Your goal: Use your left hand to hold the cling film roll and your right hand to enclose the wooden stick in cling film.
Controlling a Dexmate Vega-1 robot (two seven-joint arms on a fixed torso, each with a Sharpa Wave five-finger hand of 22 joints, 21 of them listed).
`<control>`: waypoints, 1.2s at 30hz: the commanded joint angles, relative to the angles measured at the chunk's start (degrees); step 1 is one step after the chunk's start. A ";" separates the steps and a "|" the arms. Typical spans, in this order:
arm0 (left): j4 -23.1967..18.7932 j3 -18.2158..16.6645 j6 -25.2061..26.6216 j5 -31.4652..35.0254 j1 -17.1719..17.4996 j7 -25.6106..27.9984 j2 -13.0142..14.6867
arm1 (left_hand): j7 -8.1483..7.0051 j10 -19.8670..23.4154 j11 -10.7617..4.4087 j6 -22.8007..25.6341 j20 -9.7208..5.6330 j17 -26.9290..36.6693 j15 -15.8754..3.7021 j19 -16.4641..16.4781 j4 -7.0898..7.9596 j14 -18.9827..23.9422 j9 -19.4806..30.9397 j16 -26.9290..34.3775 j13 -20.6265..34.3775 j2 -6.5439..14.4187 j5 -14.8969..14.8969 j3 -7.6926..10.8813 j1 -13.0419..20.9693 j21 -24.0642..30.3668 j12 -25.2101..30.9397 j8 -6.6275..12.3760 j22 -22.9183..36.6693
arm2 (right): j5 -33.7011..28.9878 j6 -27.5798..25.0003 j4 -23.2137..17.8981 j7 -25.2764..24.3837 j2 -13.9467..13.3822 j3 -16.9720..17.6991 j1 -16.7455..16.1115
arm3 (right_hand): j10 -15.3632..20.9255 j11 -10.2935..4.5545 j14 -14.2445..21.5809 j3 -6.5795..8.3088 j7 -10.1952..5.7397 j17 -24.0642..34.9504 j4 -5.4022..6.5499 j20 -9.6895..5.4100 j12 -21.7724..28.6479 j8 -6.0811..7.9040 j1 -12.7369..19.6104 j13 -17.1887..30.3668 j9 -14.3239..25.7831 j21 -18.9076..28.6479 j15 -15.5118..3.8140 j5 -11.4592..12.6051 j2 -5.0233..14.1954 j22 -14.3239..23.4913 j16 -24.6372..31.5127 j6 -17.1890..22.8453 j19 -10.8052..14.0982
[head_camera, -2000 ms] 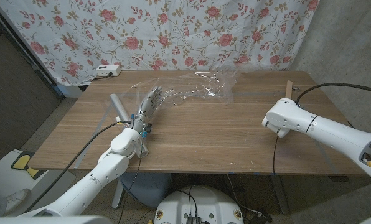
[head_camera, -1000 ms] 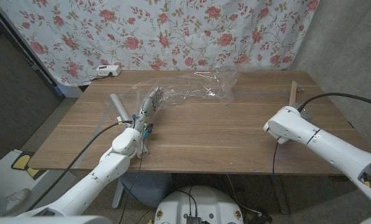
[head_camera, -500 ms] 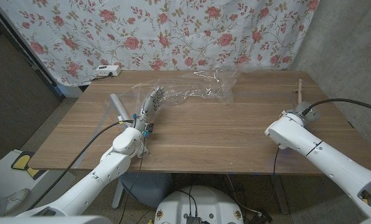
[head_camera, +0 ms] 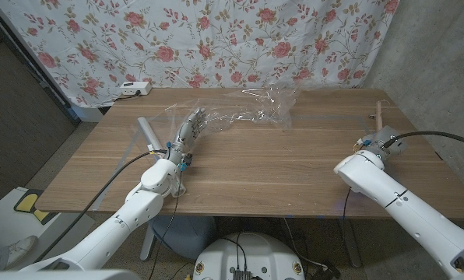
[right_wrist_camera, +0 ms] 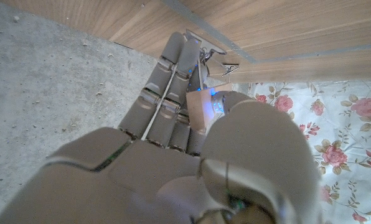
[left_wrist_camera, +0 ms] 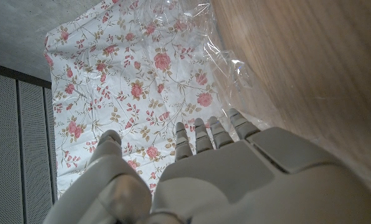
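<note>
The grey cling film roll (head_camera: 148,133) lies on the wooden table (head_camera: 279,175) at the left. A crumpled clear cling film sheet (head_camera: 259,109) stretches from it toward the far middle. My left hand (head_camera: 188,129) sits just right of the roll, its fingers stretched out over the film and holding nothing. The left wrist view shows the left hand (left_wrist_camera: 223,168) with straight fingers beside the cling film (left_wrist_camera: 220,59). My right hand (head_camera: 374,143) is at the table's right edge and grips the wooden stick (head_camera: 378,113), which points away from me. In the right wrist view the right hand (right_wrist_camera: 173,124) has its fingers curled around the stick (right_wrist_camera: 198,102).
A white box (head_camera: 132,88) sits at the table's far left corner. A floral curtain (head_camera: 216,39) hangs behind the table and a grey wall (head_camera: 434,54) stands to the right. Cables trail from both arms.
My right hand has closed on the stick at the table's right edge and lifted it. The left hand, the roll and the film have stayed put.
</note>
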 commanded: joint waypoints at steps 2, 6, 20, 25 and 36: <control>0.10 0.12 0.02 0.02 -0.07 -0.04 -0.08 | -0.06 0.41 0.00 0.34 -0.07 0.22 -0.02 0.28 -0.14 -0.02 0.29 0.20 0.14 0.15 0.02 0.26 -0.12 -0.06 0.05 0.01 0.21 | -6.33 9.55 -3.12 1.25 1.24 4.65 -5.99 | 2.16 -3.10 0.78 6.93 -6.19 1.78 -4.35 -1.07 0.40 0.22 2.70 0.85 0.66 2.05 -3.71 -0.13 2.28 1.47 0.85 6.24 1.02; 0.24 0.17 -0.19 -0.03 -0.15 -0.21 -0.22 | -0.19 0.42 0.10 0.32 -0.04 0.22 -0.04 0.26 -0.13 -0.05 0.29 0.19 0.14 0.16 0.02 0.26 -0.15 -0.07 0.06 0.00 0.21 | -7.28 13.65 -3.98 1.14 1.60 6.27 -8.11 | 1.98 -2.76 1.07 6.94 -6.28 2.47 -4.45 -1.37 0.28 0.22 2.79 0.90 0.87 2.56 -3.80 -0.19 2.22 1.64 1.16 6.28 1.10; -0.34 0.25 0.49 -0.10 0.01 -0.05 -0.02 | -0.39 0.53 -0.14 1.00 0.02 0.23 -0.12 0.29 -0.04 -0.05 0.29 0.20 0.15 0.37 0.05 0.31 -0.25 -0.06 0.11 0.20 0.21 | -6.57 33.28 -5.55 1.44 4.10 14.08 -16.15 | 1.97 -2.73 1.89 7.16 -6.38 4.44 -4.62 -1.89 0.33 0.39 2.98 1.40 1.39 4.15 -3.81 -0.18 2.11 2.07 1.88 6.93 1.42; -0.50 0.24 0.48 0.15 -0.08 0.02 0.15 | -0.37 0.45 -0.05 0.91 -0.04 0.23 -0.09 0.31 -0.01 -0.08 0.29 0.20 0.15 0.41 0.05 0.31 -0.30 -0.05 0.07 0.15 0.21 | -6.52 37.05 -5.92 2.58 3.89 15.16 -17.48 | 2.17 -2.75 1.87 7.28 -6.36 5.00 -4.55 -1.89 0.44 0.39 2.95 1.61 1.51 4.52 -3.74 -0.11 2.10 2.20 1.92 7.07 1.09; -0.99 0.16 0.92 0.26 -0.29 0.12 0.46 | -0.23 0.49 0.02 1.08 0.05 0.24 -0.03 0.27 0.06 -0.06 0.29 0.21 0.15 0.49 0.06 0.32 -0.43 -0.06 0.09 0.18 0.22 | -6.71 44.19 -5.23 4.71 3.60 16.42 -19.04 | 2.22 -3.22 1.81 7.46 -6.72 6.10 -4.30 -1.86 0.50 0.36 2.79 1.99 1.80 5.25 -3.68 0.01 2.08 2.45 1.96 7.18 0.33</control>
